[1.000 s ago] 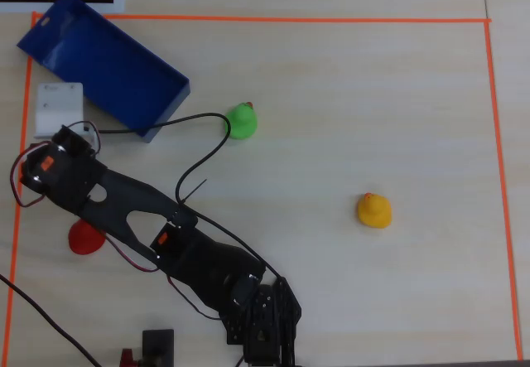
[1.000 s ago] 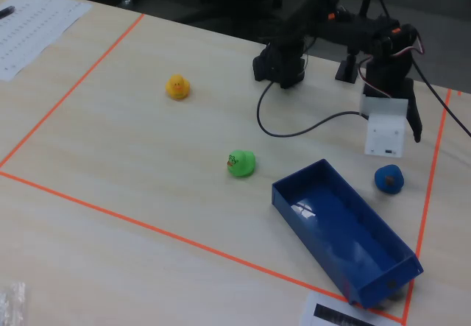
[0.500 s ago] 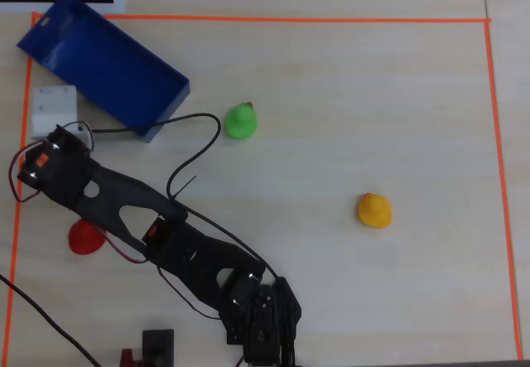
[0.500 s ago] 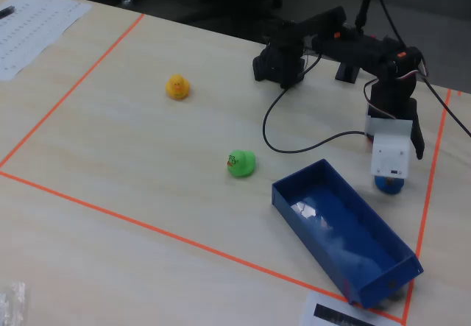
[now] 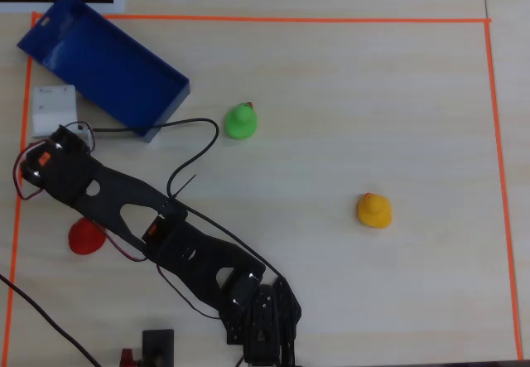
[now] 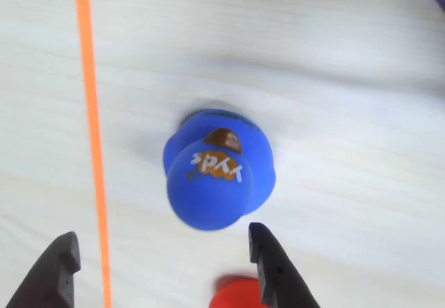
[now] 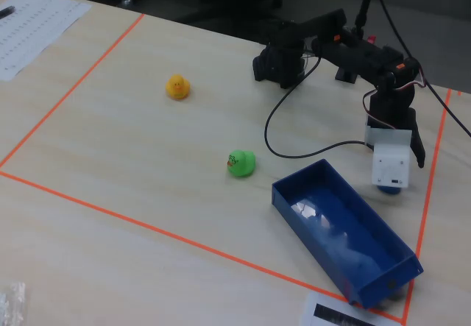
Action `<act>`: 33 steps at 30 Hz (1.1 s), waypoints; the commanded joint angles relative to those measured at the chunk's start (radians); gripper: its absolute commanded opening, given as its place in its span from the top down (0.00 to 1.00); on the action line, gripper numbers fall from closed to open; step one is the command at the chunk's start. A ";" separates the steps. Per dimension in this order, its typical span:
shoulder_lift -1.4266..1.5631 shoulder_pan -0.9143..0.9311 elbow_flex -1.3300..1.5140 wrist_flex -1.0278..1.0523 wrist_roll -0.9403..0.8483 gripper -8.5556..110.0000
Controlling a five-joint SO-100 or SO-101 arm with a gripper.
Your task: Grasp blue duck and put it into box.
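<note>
While our gripper (image 6: 163, 270) hangs wide open with nothing in it, we see the blue duck (image 6: 219, 171) in the wrist view sitting on the table just past the two black tips, beside the orange tape line (image 6: 92, 134). We think we are at the reaching step, so next we should go down until the duck sits between the tips, then squeeze. Farther off, in the fixed view, the box (image 7: 383, 263) waits nearby.

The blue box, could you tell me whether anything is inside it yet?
The blue box looks empty in the overhead and fixed views. The blue duck sits on the table outside it, below the open tool.
</note>
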 commanded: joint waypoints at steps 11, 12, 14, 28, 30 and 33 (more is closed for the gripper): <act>0.012 0.032 0.066 -0.067 -0.043 0.66; 0.014 0.034 0.072 -0.071 -0.044 0.66; 0.020 0.035 0.097 -0.089 -0.044 0.66; 0.021 0.038 0.241 -0.204 0.005 0.93; 0.026 0.043 0.244 -0.192 0.009 0.93; 0.061 0.051 0.258 -0.179 0.025 0.93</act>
